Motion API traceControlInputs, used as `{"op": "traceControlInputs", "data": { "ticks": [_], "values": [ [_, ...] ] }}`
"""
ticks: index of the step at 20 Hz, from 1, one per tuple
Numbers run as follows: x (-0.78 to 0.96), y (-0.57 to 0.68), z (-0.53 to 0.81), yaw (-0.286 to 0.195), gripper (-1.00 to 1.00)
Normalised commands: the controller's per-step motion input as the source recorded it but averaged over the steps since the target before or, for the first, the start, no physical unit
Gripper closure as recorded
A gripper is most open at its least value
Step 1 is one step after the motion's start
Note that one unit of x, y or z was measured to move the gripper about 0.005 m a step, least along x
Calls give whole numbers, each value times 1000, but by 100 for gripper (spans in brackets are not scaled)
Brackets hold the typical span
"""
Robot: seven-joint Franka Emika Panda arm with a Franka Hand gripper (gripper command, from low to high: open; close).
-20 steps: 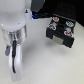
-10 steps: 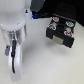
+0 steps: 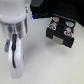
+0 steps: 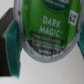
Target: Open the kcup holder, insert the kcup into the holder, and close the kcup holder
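arm moved slightly vs 0.5 s ago; tool grasping kcup, kcup holder w/ drawer apparently out, insert + close left

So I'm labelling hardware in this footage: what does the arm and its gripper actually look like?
In the exterior view the arm is white with rounded, tube-like segments, a grey band at one joint and a dark cable or seam running along it. Its lower end blurs into the pale table, so the gripper cannot be made out there. In the wrist view the fingers show teal pads with a black part behind.
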Motion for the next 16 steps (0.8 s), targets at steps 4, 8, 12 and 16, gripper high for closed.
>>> {"op": "traceControlInputs", "data": {
  "ticks": [4,8,12,16],
  "values": [
    [22,511,875,22,100],
    [17,599,769,48,100],
    [8,623,662,42,100],
    [14,625,571,39,100]
  ]
}}
